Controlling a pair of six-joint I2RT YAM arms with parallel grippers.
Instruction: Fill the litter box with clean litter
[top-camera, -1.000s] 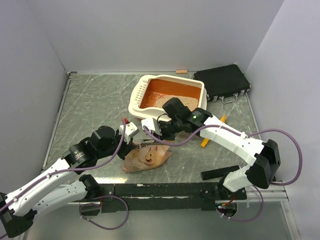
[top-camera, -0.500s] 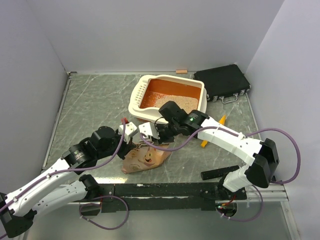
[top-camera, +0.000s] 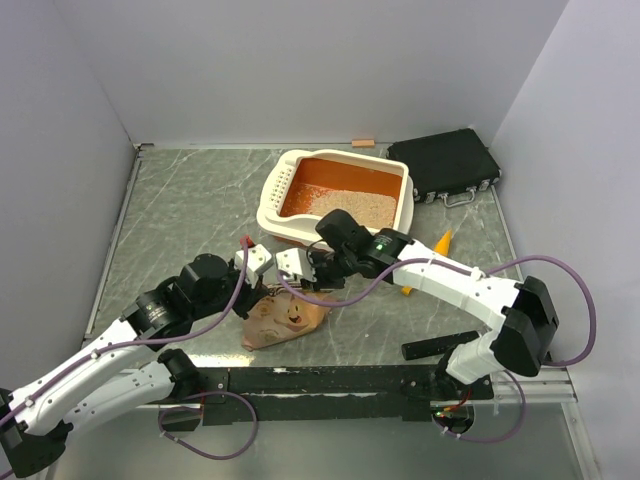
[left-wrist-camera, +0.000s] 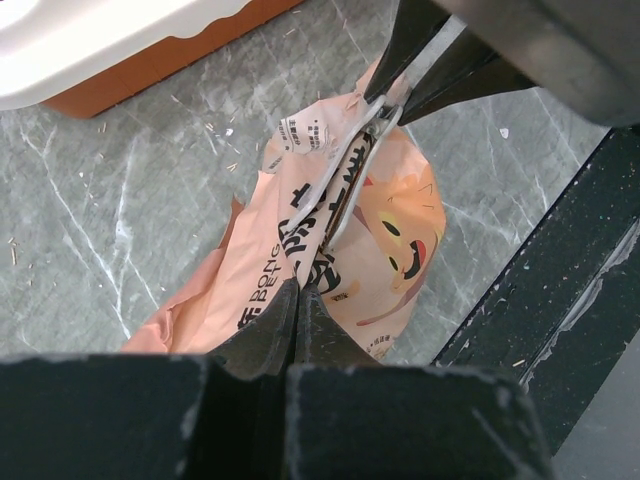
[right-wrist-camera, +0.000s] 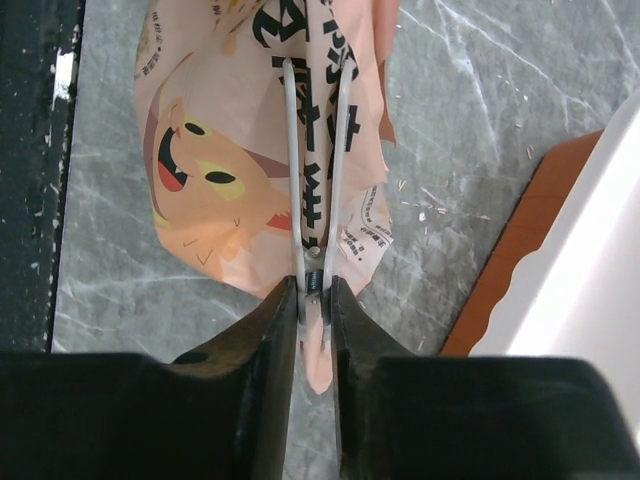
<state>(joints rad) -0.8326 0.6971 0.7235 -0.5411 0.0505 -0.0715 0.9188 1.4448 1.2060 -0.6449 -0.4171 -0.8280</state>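
litter box (top-camera: 283, 190) sits at the back centre of the table (top-camera: 190, 210), slotted short side to the left, long axis slightly skewed. clean litter (top-camera: 350, 205) covers the near and right part of its floor; bare orange floor shows along the far side. paper bag (top-camera: 285, 320) is held up crumpled over the table in front of the box, cartoon face up, apart from the box rim. left gripper (left-wrist-camera: 298, 300) has its fingers closed flat together, pinching the bag's paper at the far-left edge. right gripper (right-wrist-camera: 315, 295) comes in from the box side, fingers set narrowly apart with the pinch end of a wire clip (right-wrist-camera: 313, 282) between them, touching it on both sides. the clip's two long wire arms run out over the printed face of the bag. black case (top-camera: 445, 165) is at the back right, just beside the box. orange scoop (top-camera: 440, 240) lies right of the right arm, partly hidden under it.
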